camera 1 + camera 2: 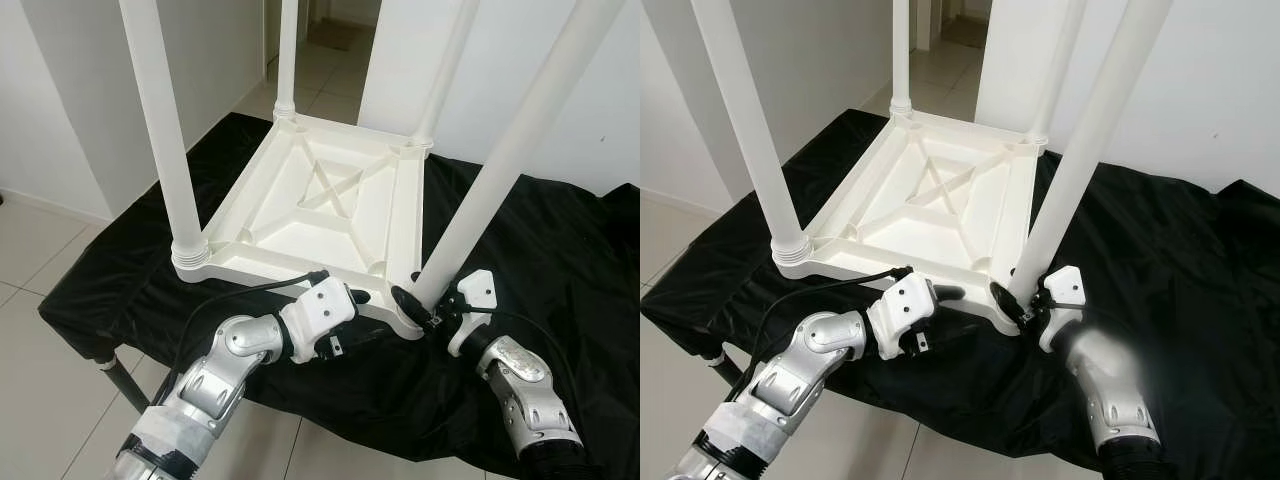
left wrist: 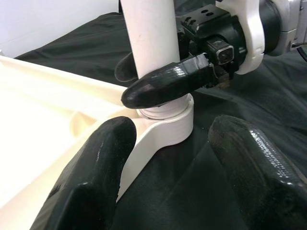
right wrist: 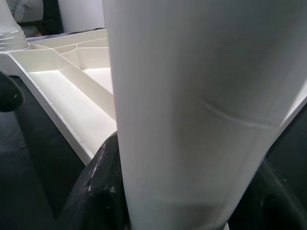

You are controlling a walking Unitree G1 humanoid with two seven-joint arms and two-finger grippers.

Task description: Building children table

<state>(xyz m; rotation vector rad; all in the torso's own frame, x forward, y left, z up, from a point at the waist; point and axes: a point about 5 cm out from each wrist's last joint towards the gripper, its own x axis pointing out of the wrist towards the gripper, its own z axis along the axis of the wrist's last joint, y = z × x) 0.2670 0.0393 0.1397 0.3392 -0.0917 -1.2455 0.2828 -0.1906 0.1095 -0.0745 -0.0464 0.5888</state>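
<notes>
Nearest the head camera, at the lower left of the frame, the left arm reaches up to the near rim of the table. Left gripper (image 1: pixel 350 305): positioned at the near edge of the upturned white children's table (image 1: pixel 320 200), just left of the near-right corner socket. In its wrist view the two black fingers (image 2: pixel 91 177) stand spread apart, one against the table's rim and the other over the black cloth (image 1: pixel 560 250); nothing is held between them.

Centre of frame: the table lies top-down on the cloth, its ribbed underside with a cross brace facing up. Four white legs rise from the corner sockets and leave the top of the frame. The near-left leg (image 1: pixel 160 130) stands in its threaded collar at the left corner. The two far legs stand at the rear corners.

Right of centre: the near-right leg (image 1: pixel 510 150) leans up toward the upper right from its socket. Right gripper (image 1: pixel 420 300): closed around the base of this leg just above the socket, one finger (image 2: pixel 163 84) seen wrapped across the front of it, the other behind. The right arm enters from the lower right corner.

Surroundings: tiled floor (image 1: pixel 40 250) at left, white walls behind.
</notes>
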